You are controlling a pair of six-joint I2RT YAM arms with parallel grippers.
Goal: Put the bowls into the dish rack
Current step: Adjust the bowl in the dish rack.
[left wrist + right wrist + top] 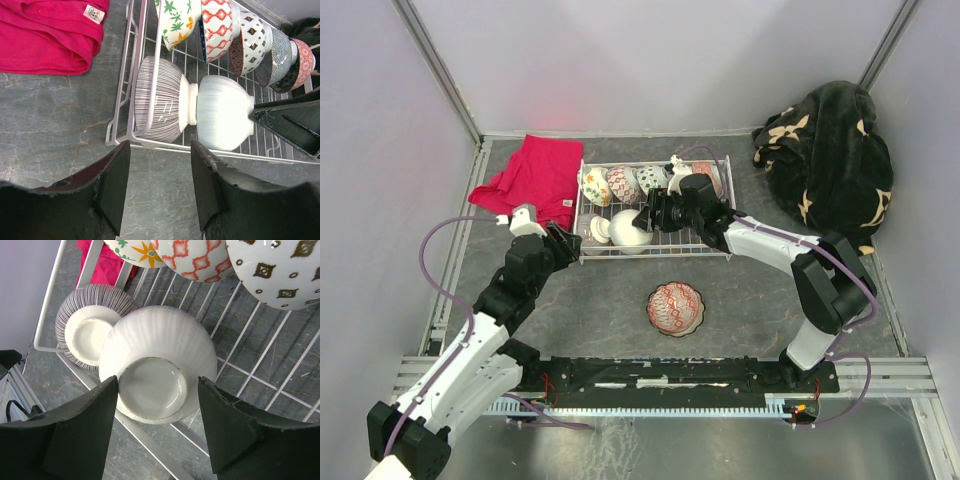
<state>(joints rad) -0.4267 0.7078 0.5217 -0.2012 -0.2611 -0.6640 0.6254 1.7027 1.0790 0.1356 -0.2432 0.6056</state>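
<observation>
The white wire dish rack (655, 256) holds a back row of several patterned bowls (622, 184) on edge. In its front row lie a striped bowl (598, 230) and a white ribbed bowl (631, 236), both on their sides. A red patterned bowl (675, 308) sits upright on the table in front of the rack. My right gripper (650, 216) is open, with its jaws on either side of the white bowl's foot (152, 395). My left gripper (563, 243) is open and empty over the table, just short of the rack's front rail (152, 146) and facing the striped bowl (157, 100).
A red cloth (535, 178) lies left of the rack and shows in the left wrist view (45, 35). A dark patterned blanket (830, 160) is heaped at the back right. Grey walls enclose the table on three sides.
</observation>
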